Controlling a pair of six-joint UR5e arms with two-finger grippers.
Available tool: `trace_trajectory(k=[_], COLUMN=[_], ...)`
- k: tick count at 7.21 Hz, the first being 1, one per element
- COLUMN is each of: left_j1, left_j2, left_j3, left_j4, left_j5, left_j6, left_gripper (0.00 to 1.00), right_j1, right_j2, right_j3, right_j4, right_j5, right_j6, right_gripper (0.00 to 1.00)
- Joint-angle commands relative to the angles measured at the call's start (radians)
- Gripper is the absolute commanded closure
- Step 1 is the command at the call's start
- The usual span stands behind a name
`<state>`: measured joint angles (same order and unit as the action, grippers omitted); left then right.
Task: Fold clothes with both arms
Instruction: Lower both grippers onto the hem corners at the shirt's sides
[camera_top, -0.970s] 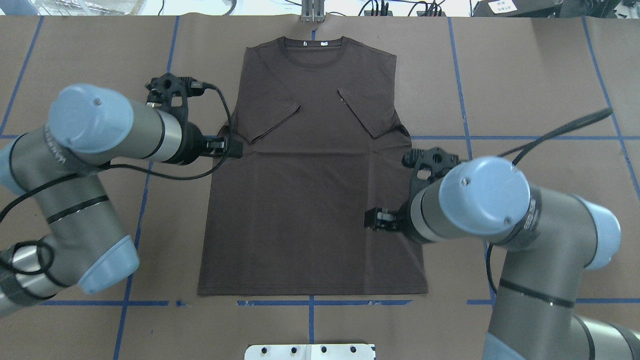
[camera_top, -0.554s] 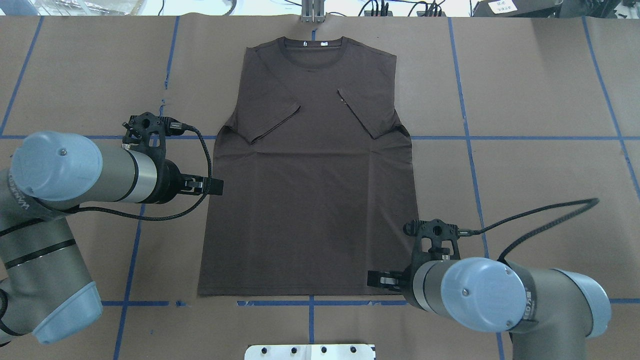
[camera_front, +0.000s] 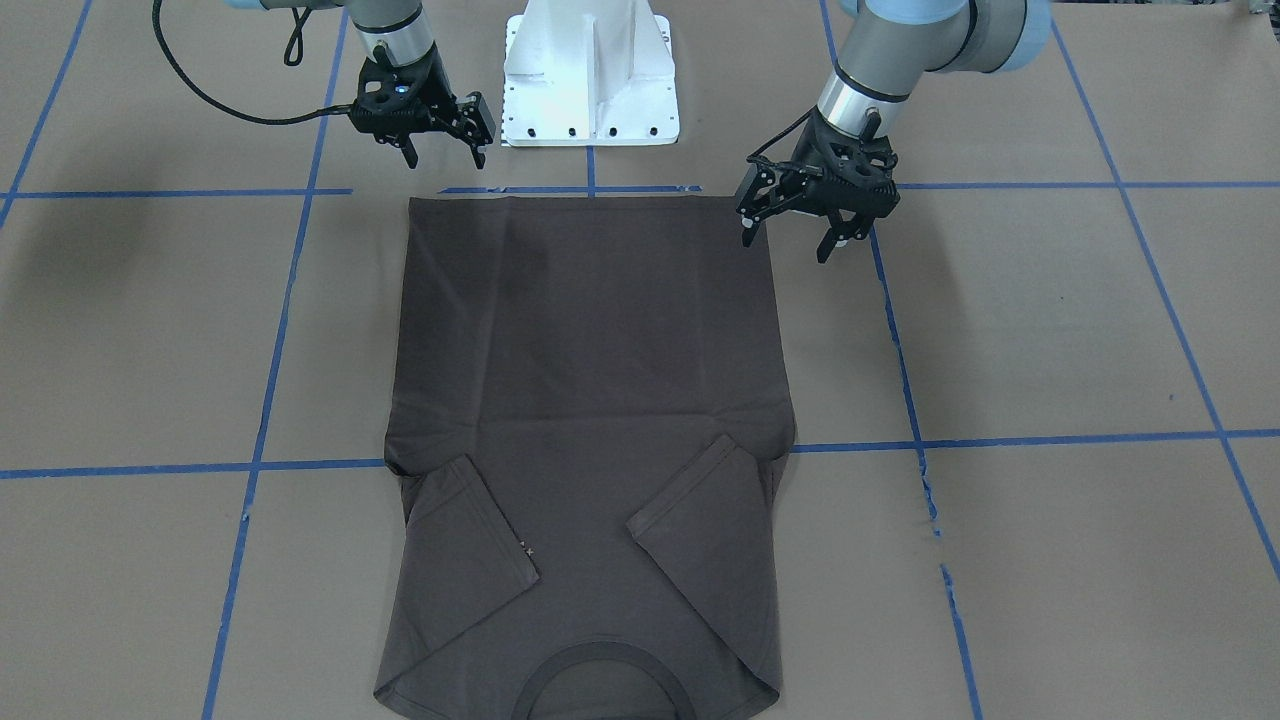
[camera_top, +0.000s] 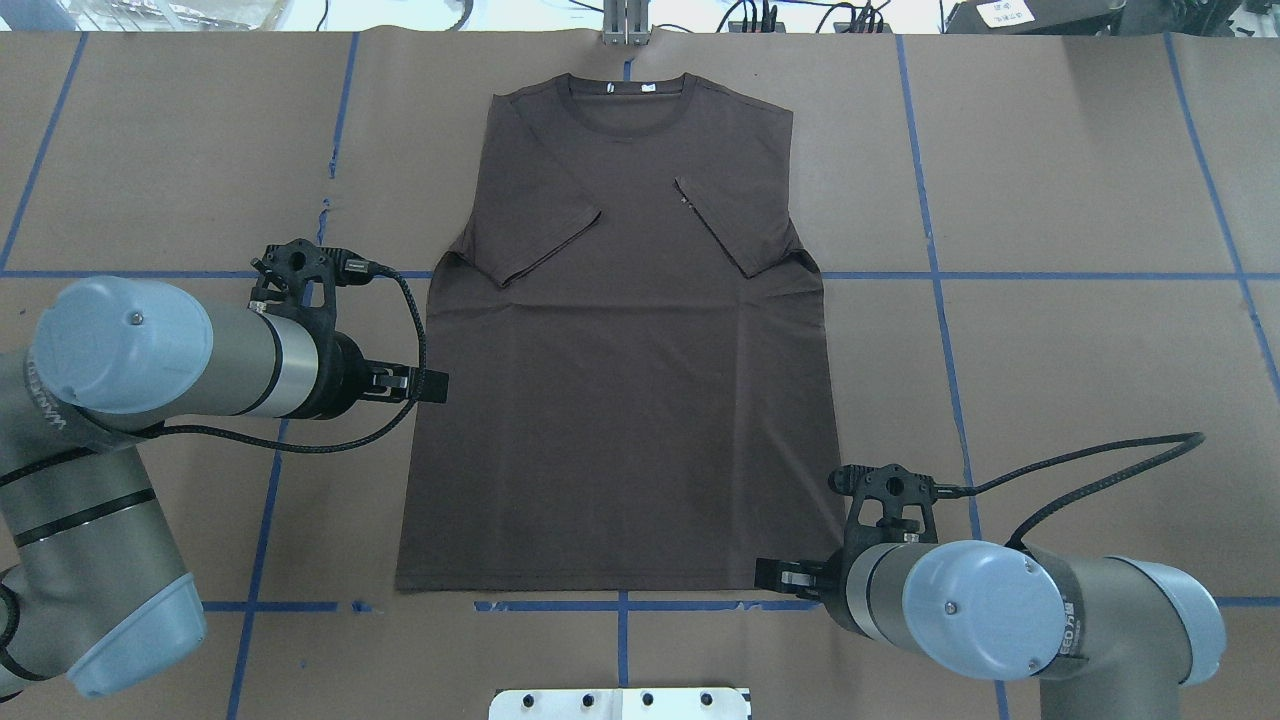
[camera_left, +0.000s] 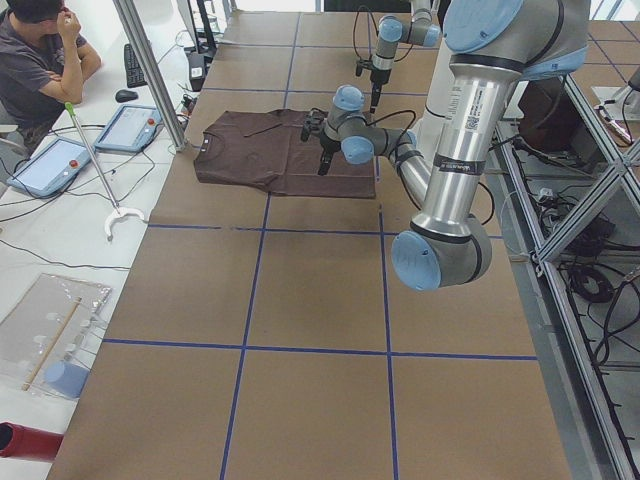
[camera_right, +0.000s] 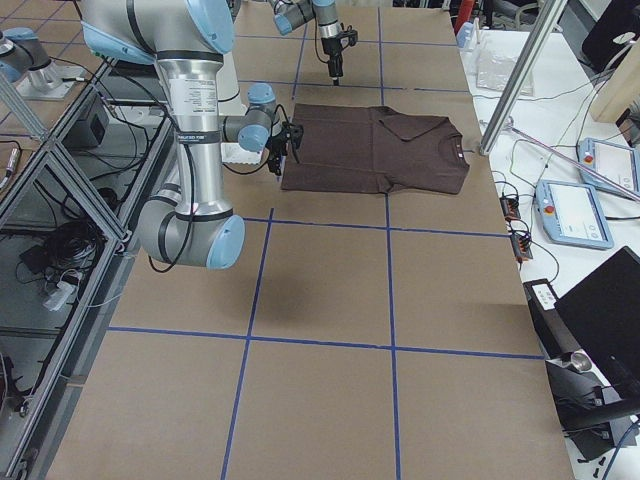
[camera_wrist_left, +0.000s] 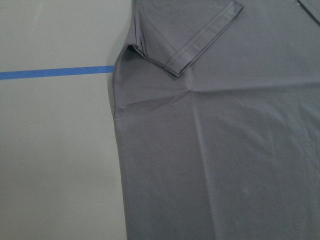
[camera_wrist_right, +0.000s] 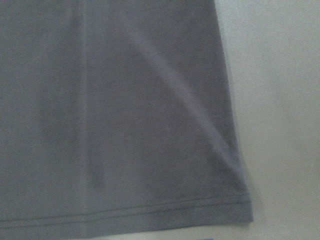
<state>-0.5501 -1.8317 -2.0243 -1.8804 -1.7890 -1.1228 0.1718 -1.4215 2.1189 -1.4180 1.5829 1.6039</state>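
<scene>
The clothes are one dark grey-brown T-shirt (camera_top: 620, 400) lying flat on the brown table, collar at the far edge and both sleeves folded in over the chest. My left gripper (camera_top: 432, 385) hovers open beside the shirt's left side edge at about mid-length; in the front-facing view the left gripper (camera_front: 786, 243) has its fingers spread and holds nothing. My right gripper (camera_top: 770, 577) sits over the near right hem corner, and the front view shows the right gripper (camera_front: 446, 160) open and empty too. The left wrist view looks down on the T-shirt's side edge (camera_wrist_left: 120, 150) and a folded sleeve. In the right wrist view the hem corner (camera_wrist_right: 235, 210) is blurred.
The white pedestal base (camera_front: 590, 80) stands just behind the hem. Blue tape lines (camera_top: 930, 275) grid the brown table cover. A metal post (camera_top: 625, 25) rises beyond the collar. A seated person (camera_left: 35, 50) with tablets is off the table's far side.
Both arms have pulled back toward the robot's base: the left gripper from the folded sleeve to the shirt's mid side edge, the right gripper from mid-shirt down to the hem corner.
</scene>
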Motion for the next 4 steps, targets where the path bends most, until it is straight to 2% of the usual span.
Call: trace_trajectory(k=[1, 4], left_j1=[0.001, 0.002], left_j2=[-0.003, -0.014], left_j3=[0.001, 0.001], left_j4=[0.000, -0.002], left_j5=[-0.001, -0.003], left_j6=[0.001, 0.001], left_gripper=[0.00, 0.00], right_j1=[0.061, 0.081], right_j2=[0.004, 0.010], right_j3=[-0.037, -0.094], right_j4=[0.001, 0.013], right_j5=[0.058, 0.071], right_j6=[-0.009, -0.022], right_gripper=[0.00, 0.00])
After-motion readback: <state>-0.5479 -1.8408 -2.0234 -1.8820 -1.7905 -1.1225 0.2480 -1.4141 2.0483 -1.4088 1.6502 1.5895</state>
